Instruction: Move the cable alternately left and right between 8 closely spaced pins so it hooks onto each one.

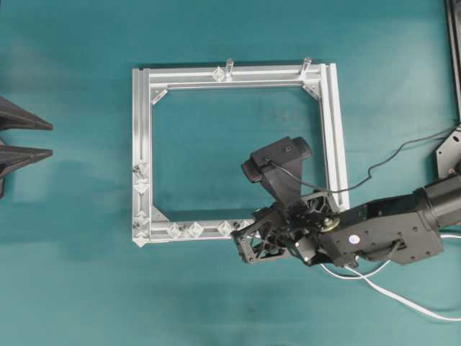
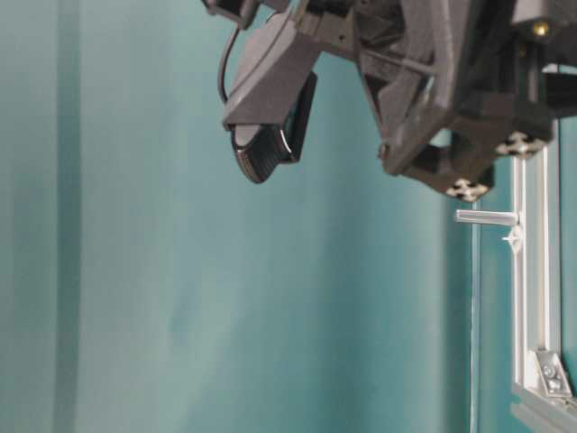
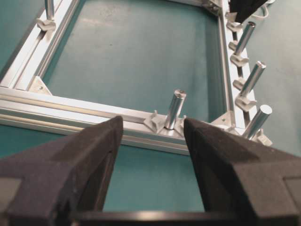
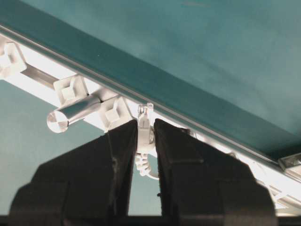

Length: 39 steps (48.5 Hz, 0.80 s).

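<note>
Pinching the cable [image 4: 143, 141] by its clear plug, the right gripper [image 4: 145, 134] sits low centre of its wrist view, right against the rail [image 4: 197, 129] beside a pin [image 4: 70, 88], probably lining up a hook; left gripper [image 3: 153, 141] idles wide open.

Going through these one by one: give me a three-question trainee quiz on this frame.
1. True or false: the right gripper is shut on the plug.
2. Are the left gripper's jaws open or shut?
3. In the overhead view, the right gripper is at which frame rail? A top, B bottom, C left.

Key: 1 true; 2 open; 3 B.
</note>
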{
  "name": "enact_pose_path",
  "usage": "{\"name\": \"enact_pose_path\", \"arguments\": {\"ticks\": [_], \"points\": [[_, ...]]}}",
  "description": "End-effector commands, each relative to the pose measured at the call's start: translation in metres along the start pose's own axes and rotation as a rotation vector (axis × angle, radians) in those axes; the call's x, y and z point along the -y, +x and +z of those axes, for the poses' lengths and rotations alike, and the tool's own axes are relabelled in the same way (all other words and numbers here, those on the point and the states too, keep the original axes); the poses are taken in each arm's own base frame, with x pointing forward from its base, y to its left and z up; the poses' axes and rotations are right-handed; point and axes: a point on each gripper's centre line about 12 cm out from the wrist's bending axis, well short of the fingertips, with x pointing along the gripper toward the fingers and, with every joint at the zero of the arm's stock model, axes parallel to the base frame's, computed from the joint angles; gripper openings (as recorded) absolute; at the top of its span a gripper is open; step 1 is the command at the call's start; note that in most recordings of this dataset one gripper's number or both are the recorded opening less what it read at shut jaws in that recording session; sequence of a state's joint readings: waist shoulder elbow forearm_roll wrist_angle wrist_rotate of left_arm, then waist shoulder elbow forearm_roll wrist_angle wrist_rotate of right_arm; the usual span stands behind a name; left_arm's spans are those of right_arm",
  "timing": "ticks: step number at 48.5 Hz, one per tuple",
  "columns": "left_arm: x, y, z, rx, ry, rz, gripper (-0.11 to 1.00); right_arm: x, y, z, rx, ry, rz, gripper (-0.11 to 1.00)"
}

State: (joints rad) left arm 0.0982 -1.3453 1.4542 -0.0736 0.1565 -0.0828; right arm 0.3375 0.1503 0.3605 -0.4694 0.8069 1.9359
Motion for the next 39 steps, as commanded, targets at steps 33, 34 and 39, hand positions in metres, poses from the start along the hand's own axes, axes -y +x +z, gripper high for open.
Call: {"name": "enact_pose_path", "arguments": {"ticks": [33, 34, 39], "points": [[0.001, 0.0, 0.005, 0.01, 0.0, -0.005, 0.6, -0.011, -0.017, -0.012, -0.015, 0.015, 0.051, 0.17], [0.001, 0.0, 0.005, 0.008, 0.0, -0.005, 0.6, -0.011, -0.017, -0.014, -0.017, 0.017, 0.053, 0.17], [0.001, 0.0, 0.005, 0.01, -0.001, -0.004, 0.6, -0.011, -0.019, -0.021, -0.024, 0.033, 0.056, 0.17]]}}
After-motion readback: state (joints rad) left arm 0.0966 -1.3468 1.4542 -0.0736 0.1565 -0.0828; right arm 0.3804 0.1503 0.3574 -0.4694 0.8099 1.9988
